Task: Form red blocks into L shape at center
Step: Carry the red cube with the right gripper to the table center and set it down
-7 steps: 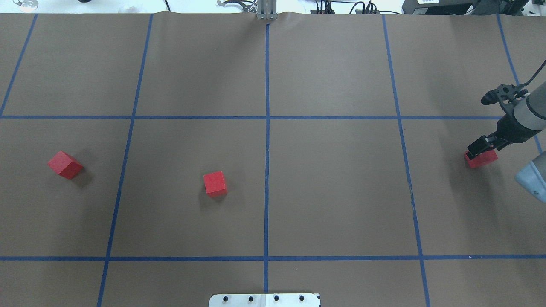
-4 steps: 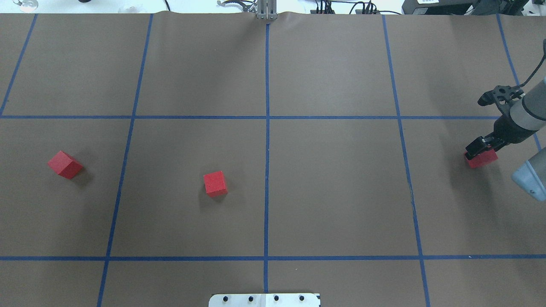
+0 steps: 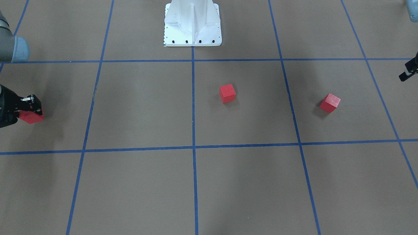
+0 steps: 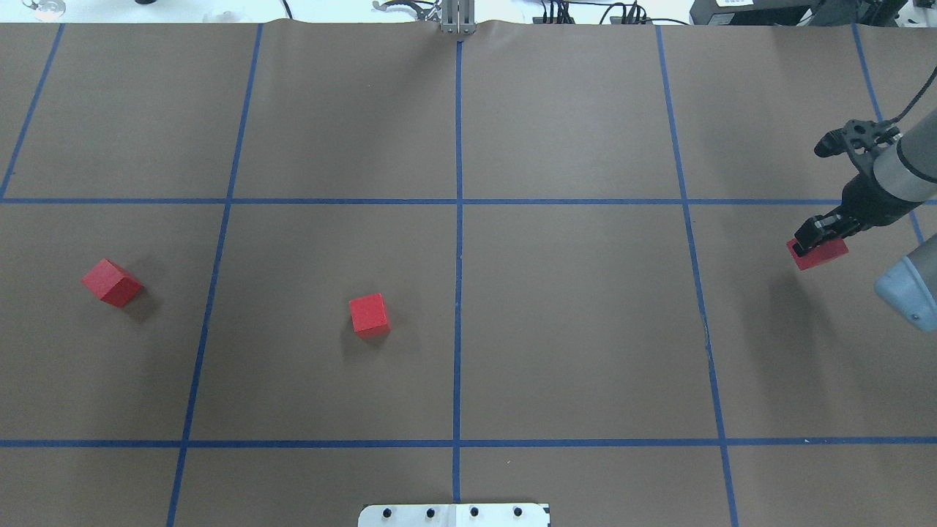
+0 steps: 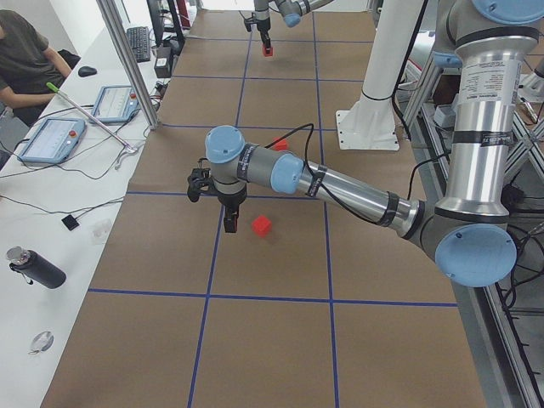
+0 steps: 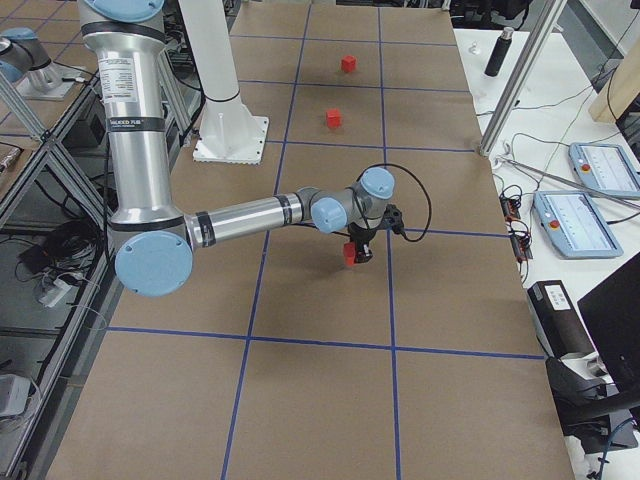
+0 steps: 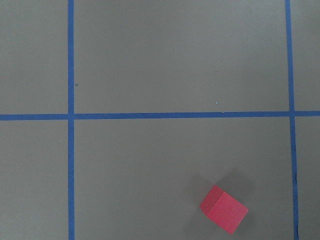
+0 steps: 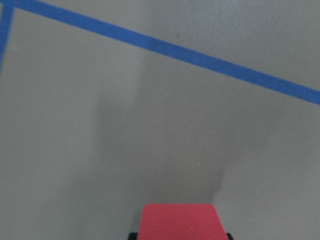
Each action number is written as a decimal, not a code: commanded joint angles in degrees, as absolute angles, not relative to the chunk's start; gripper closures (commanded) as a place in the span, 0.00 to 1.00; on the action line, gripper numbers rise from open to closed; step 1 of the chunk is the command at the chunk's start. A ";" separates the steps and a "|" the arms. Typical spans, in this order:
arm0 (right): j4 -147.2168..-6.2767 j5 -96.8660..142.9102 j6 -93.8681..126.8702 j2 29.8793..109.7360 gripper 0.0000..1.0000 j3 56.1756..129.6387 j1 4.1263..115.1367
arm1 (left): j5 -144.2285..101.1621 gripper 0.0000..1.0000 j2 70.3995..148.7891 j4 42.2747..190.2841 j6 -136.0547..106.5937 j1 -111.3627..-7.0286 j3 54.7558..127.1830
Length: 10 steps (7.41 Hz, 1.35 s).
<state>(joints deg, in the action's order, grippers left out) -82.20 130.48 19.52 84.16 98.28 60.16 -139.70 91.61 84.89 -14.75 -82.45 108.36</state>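
Three red blocks show. One sits at far left, also in the left wrist view. One sits left of the central blue line. My right gripper is shut on the third block at far right and holds it just above the floor; the block shows in the right wrist view. My left gripper hovers beyond the far-left block, out of the overhead view. Its jaws are open.
The white robot base plate lies at the table's near edge on the central line. Blue tape lines divide the brown floor into squares. A side table with tablets and a bottle borders the far edge.
My right gripper has risen and shifted slightly left and away from me with its red block, and the block's shadow has separated from it. The other two blocks have not moved.
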 commanded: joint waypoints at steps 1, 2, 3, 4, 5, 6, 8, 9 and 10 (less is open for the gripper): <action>-87.45 129.56 34.59 75.11 1.00 100.81 58.20 | -139.83 0.00 91.58 85.34 -14.68 -82.27 108.28; -87.45 125.90 42.37 70.80 1.00 100.90 53.22 | -139.83 0.00 91.58 85.43 -14.59 -82.27 108.19; -87.80 122.29 49.41 66.92 1.00 100.20 48.13 | -139.83 0.00 91.58 85.60 -14.59 -82.27 107.93; -87.98 120.69 58.62 62.80 1.00 99.59 44.16 | -139.83 0.00 91.58 85.61 -14.50 -82.27 108.02; -88.07 117.98 64.02 57.45 1.00 97.49 41.51 | -139.92 0.00 91.58 85.61 -14.50 -82.18 108.19; -88.07 116.38 67.20 52.78 1.00 94.51 39.05 | -139.92 0.00 91.58 86.56 -14.24 -82.09 108.11; -87.98 114.19 73.01 44.95 1.00 87.40 34.57 | -139.92 0.00 91.49 88.33 -14.68 -81.39 108.02; -87.72 111.65 73.12 44.65 1.00 87.10 32.89 | -139.92 0.00 91.49 88.33 -14.68 -81.30 107.76; -87.54 110.14 73.04 43.34 1.00 85.97 31.04 | -139.92 0.00 91.49 88.24 -14.68 -81.30 107.67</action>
